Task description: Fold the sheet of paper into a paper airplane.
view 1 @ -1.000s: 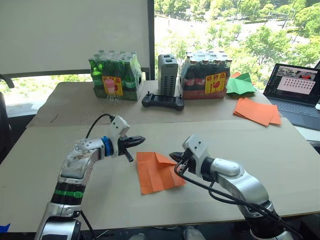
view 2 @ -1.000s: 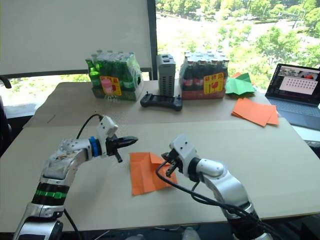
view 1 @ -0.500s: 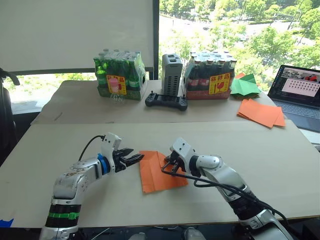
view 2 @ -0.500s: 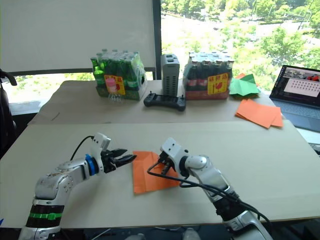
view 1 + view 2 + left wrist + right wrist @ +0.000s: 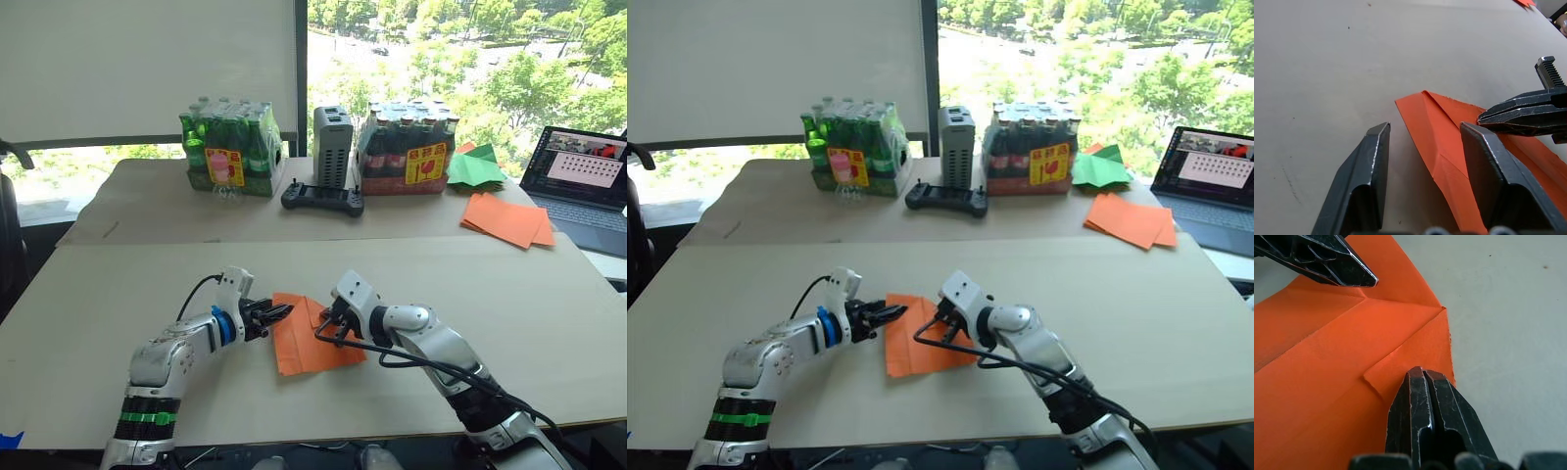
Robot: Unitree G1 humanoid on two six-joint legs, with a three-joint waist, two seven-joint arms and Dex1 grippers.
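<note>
Right claw (image 5: 331,315) has its 2 black fingers pressed together, tips down on the far right part of the sheet of paper (image 5: 306,340), beside a small folded-over flap; whether any paper is pinched between them cannot be told. Left claw (image 5: 277,312) is spread open at the sheet's far left corner, 1 finger (image 5: 1497,179) over the orange and the other finger over bare worktop (image 5: 147,284). That sheet is 1 bright-orange piece lying flat near the front middle of the near worktop, roughly squarish, with a long crease along its left edge and folded flaps meeting near its far edge. Behind it, on a 2nd worktop (image 5: 147,196), stand 2 shrink-wrapped packs of bottles, 1 green (image 5: 227,147) and 1 dark (image 5: 409,147), with 1 grey upright device (image 5: 331,147) between them and 1 black controller (image 5: 321,199) in front. To the right lie green paper pieces (image 5: 476,165), 1 stack of flat orange sheets (image 5: 506,217) and 1 open laptop (image 5: 580,186).
</note>
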